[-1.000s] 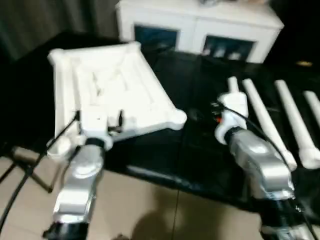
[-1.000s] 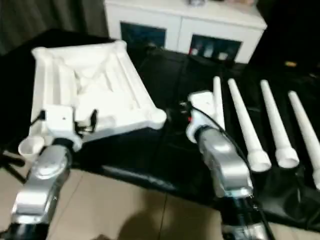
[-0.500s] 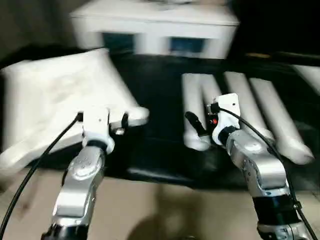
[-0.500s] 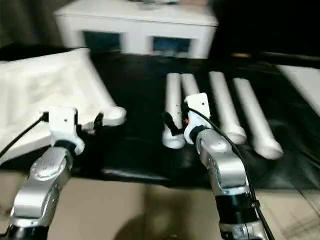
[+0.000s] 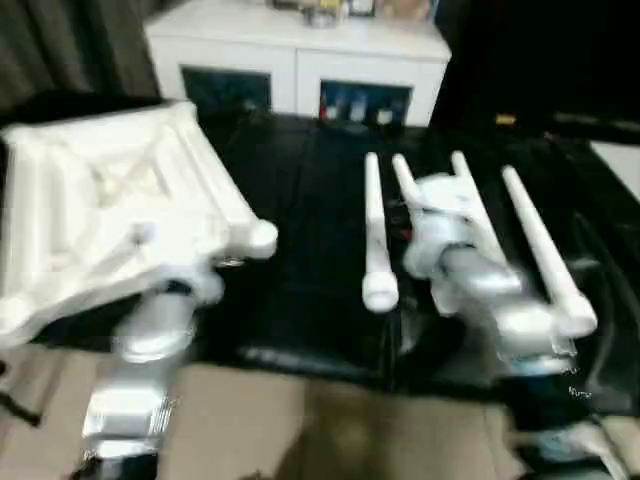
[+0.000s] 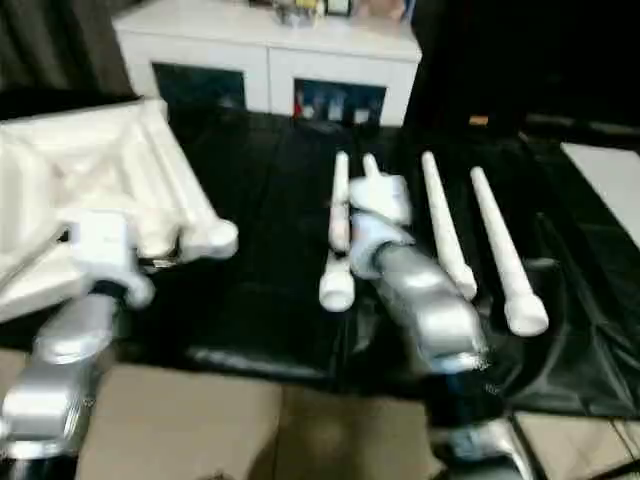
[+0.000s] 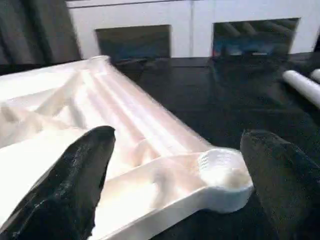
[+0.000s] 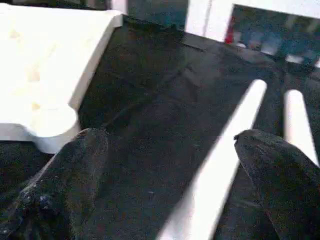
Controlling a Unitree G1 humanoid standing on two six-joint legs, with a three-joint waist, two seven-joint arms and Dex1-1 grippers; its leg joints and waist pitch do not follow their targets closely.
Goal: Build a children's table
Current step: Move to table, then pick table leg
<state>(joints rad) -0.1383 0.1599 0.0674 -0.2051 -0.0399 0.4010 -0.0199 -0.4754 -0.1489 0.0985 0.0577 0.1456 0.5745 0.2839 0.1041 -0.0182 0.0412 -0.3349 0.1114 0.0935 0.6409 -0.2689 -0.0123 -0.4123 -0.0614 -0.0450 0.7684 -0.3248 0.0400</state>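
While swinging back toward the work, with the whole view shifted since half a second ago, now settled on both halves of the job. Landmark: the tabletop (image 5: 110, 220), lying ribbed side up on the black surface (image 5: 310, 270). At its near right corner socket (image 7: 222, 170), the left claw (image 7: 175, 185), fingers spread wide and holding nothing, one either side of that socket. In front of a white cabinet (image 5: 300, 60) at the back. To the right of the tabletop, well apart from it, four legs (image 5: 378, 235) laid side by side, none fitted yet. Over those legs, the right claw (image 8: 170, 185), now advanced past where it sat before, fingers also spread and empty, straddling the innermost leg (image 8: 225, 165). Probably lining up to take that leg; no socket filled so far, so the build barely begun.
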